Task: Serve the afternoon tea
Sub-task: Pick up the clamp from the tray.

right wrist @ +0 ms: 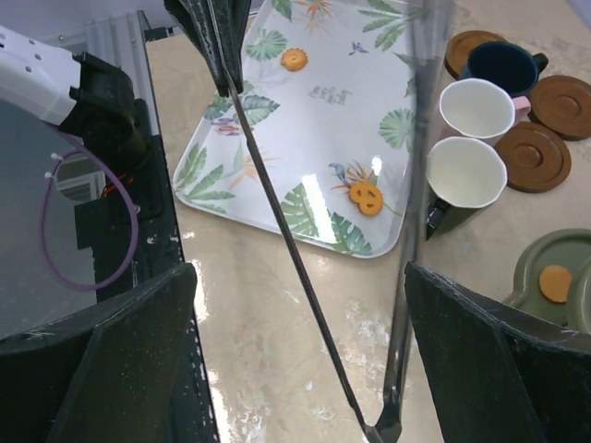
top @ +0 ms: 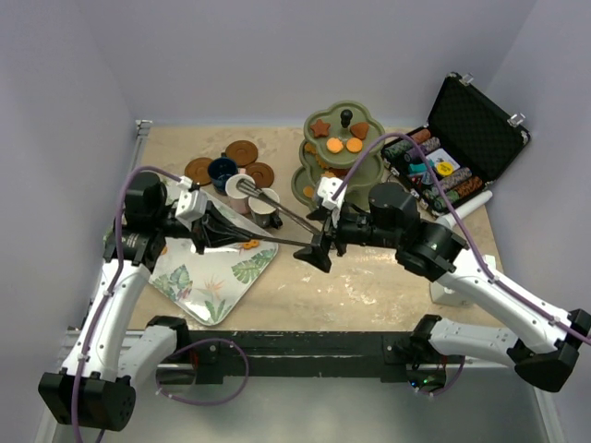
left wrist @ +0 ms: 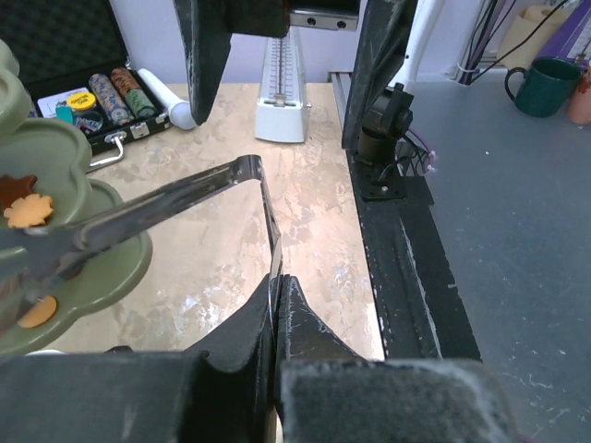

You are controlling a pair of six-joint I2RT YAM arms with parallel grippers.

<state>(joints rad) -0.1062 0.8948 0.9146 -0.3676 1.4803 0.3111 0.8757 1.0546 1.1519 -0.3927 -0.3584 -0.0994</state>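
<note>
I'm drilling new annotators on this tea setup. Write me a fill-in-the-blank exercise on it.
1. The left hand is shut on the metal ___.
2. The right hand is ___, its fingers either side of the hinge.
3. The cups beside the saucers number ___.
4. The black chip case has its lid ___.
Missing: tongs; open; three; open.

left arm (top: 109,309): white shells, black joints, black base | right arm (top: 503,288): same white-and-black build | purple cable (top: 138,172): 1 looped along each arm | wrist block (top: 189,205): white, boxy | fingers (right wrist: 120,360): 2 per arm, matte black wedges, edges flecked white
</note>
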